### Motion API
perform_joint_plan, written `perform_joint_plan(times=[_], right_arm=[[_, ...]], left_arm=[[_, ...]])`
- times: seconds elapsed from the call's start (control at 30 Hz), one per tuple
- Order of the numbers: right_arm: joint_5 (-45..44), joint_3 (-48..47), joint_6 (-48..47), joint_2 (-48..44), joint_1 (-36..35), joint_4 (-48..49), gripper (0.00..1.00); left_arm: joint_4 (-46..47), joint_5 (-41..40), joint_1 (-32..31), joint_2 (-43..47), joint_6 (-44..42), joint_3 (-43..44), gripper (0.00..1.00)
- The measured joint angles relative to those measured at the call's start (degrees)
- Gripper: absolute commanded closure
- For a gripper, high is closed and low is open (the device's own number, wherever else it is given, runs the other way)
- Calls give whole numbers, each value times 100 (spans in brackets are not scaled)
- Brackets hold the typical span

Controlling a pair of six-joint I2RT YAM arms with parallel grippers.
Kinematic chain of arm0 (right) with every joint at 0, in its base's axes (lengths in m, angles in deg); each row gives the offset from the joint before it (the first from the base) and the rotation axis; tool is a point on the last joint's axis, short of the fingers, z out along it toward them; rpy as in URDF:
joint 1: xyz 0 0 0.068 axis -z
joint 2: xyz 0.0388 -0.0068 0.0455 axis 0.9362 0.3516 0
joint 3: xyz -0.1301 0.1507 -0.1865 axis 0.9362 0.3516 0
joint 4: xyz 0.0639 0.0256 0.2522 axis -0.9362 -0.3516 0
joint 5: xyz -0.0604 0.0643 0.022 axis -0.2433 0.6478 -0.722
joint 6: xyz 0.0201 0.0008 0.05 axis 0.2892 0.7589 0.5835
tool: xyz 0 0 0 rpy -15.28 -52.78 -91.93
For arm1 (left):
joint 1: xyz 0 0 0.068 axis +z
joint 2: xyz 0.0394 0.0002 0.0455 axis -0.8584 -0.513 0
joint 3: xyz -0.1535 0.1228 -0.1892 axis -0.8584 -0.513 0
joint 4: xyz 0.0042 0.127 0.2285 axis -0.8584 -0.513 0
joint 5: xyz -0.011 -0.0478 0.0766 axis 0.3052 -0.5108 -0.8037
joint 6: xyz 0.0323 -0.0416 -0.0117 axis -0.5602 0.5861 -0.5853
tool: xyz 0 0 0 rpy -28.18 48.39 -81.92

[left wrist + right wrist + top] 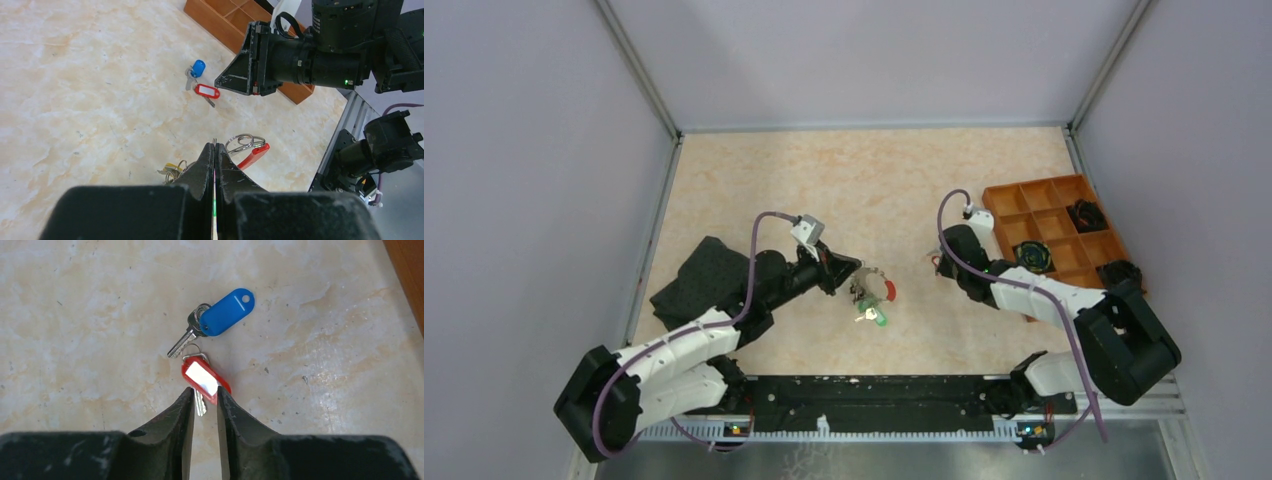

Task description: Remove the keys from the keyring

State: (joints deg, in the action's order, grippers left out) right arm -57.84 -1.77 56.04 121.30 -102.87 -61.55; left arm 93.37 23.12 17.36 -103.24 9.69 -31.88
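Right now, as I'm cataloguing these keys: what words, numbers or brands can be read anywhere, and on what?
No text can be read in any view.
The red key tag has a white label window that shows only glare, no writing.
The blue key tag is plain, with no print.
Nothing else in view carries legible text.

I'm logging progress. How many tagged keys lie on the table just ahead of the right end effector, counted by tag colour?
Blue key: 1
Red key: 1
Total: 2
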Motion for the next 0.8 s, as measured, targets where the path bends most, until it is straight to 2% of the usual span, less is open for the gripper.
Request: perform_joint_plan(times=[0.03,0.27,0.43,0.57,0.8], right_arm=[[13,0,-7,0,0,11,72],[162,-13,-181,-229,0,0,26],[199,-92,-380,-730,0,-225,7],[199,-236,-501,-1108,2,-444,1],[208,-433,-765,-1421,4,-732,1]], left_arm=[[-37,-44,4,35,-2,0,100],[-332,-343,37,111,37,7,100],[-457,-640,87,15,122,61,99],[-599,-815,225,-374,214,315,96],[-901,-918,946,-1257,413,894,93]])
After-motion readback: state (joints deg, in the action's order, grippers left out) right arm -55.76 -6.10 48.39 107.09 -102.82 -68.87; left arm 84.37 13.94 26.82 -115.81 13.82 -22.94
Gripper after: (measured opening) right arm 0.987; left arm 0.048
